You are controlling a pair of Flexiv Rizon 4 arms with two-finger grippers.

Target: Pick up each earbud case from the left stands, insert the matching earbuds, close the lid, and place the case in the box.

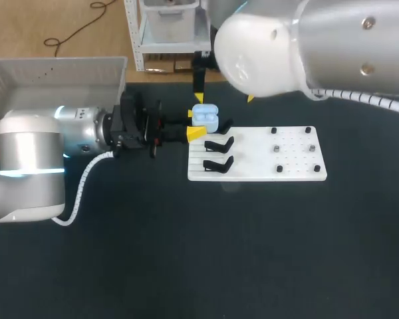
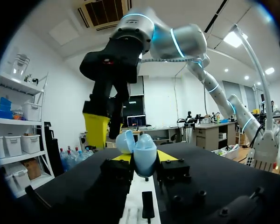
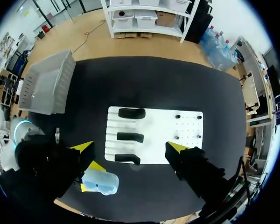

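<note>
The left tool is closed on the light blue earbud case from two sides and holds it at the far left corner of the white stand board. The lid looks open (mouth upward, I judge). The right tool hangs above, wide open and empty. The case lies outside its fingers, beside the one nearer the left arm.

The table has a black, matt top; a white board lies flat on it, a little beyond the middle; black stands are on the board's left part and small dark pegs on its right part; a grey box sits well apart, left of the board and further back, at the table's corner.
</note>
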